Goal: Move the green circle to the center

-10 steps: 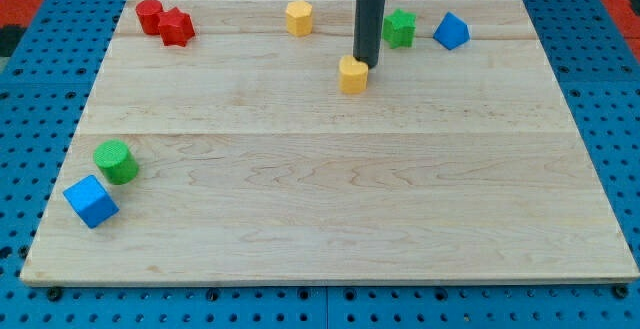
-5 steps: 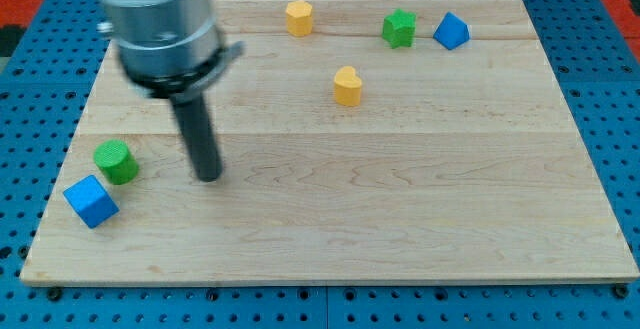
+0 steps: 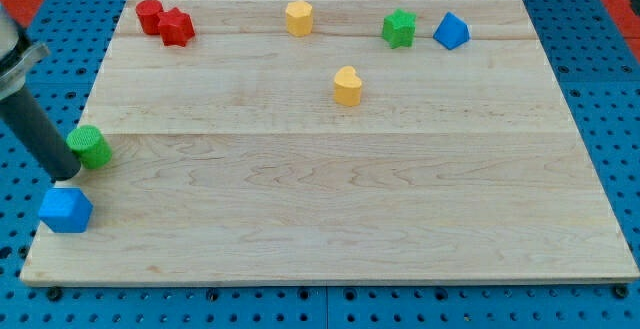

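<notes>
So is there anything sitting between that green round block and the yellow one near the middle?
No. In the camera view only bare wood lies between the green circle and the yellow heart-shaped block. My tip touches the circle's left side.

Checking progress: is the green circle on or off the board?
On: green circle sits by the board's left edge, my tip beside it.

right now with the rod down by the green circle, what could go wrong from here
My tip sits at the board's left edge, touching the left side of the green circle. A glancing push could roll it off line instead of toward the center. The blue cube lies just below my tip at the edge, so a downward drift could knock it off. The yellow block stands above the center and could be hit if the push runs high.
</notes>
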